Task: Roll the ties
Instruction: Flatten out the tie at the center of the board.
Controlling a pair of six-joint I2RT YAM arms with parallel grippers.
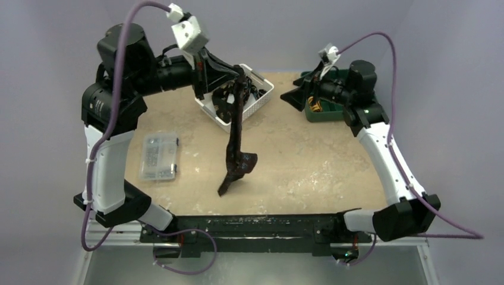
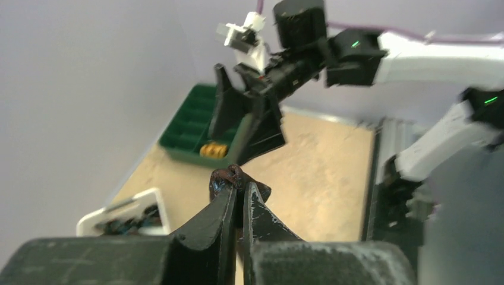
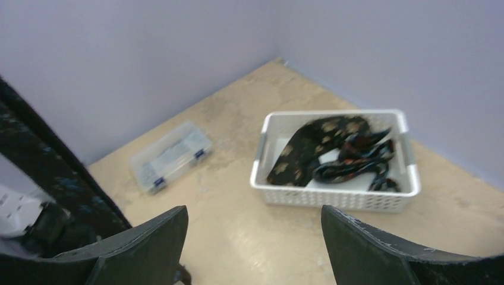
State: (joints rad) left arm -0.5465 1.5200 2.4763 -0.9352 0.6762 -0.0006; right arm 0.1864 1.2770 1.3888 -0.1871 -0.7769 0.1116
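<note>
The left gripper [image 1: 239,72], at upper centre of the top view, has its fingers pressed together on the upper end of one tie [image 1: 236,133]. Its own wrist view confirms the pinch but shows only a crumpled dark nub of fabric at the fingertips; the rest of the length is out of that frame. From above, this tie runs steeply from the gripper, across the white basket [image 1: 262,100] in frame, down to the table [image 1: 309,166], where its lower end lies bent at centre frame. The pattern cannot be made out there. The right gripper [image 1: 292,98], upper right beside the green bin [image 1: 325,114], has its fingers spread wide. The top view gives them only as dark wedges, while the right wrist view shows the gap plainly. That view looks most clearly into the basket, where further ties [image 3: 333,153] lie tangled, count uncertain. It shows the hanging tie blurred and cut off at its left edge. A clear lidded box [image 1: 159,155] sits at left on the table, its contents too small to identify.
</note>
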